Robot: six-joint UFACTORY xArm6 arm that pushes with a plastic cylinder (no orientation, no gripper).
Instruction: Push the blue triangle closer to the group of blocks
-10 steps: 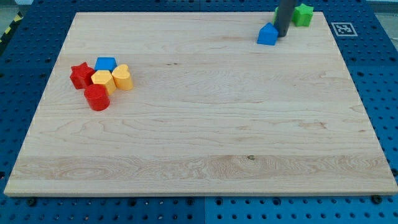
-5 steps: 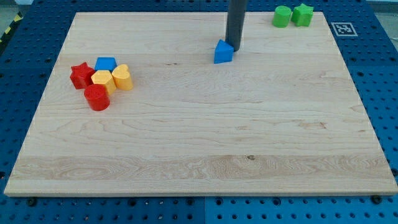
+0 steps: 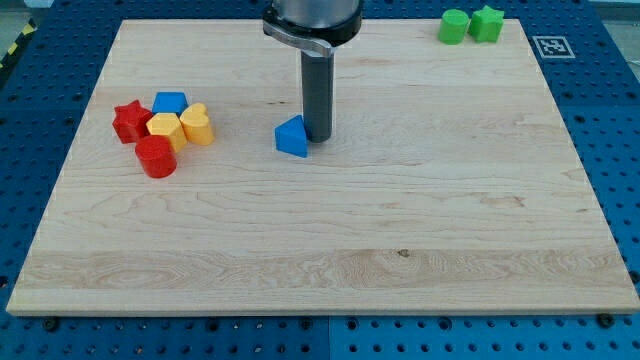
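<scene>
Right of the block group, the blue triangle is apparently being touched by my tip, which has no jaws.

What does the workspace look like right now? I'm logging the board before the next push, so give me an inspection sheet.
Surface: wooden board, flat.
Job's things: blue triangle left of centre; group at the view's left: red star, blue block, two yellow blocks, red cylinder.
Clutter: green cylinder and green star, top right corner.
Grippers: none; my tip touches the triangle's right side.
Cables: nothing seen.
Surroundings: blue pegboard; marker tag.
</scene>
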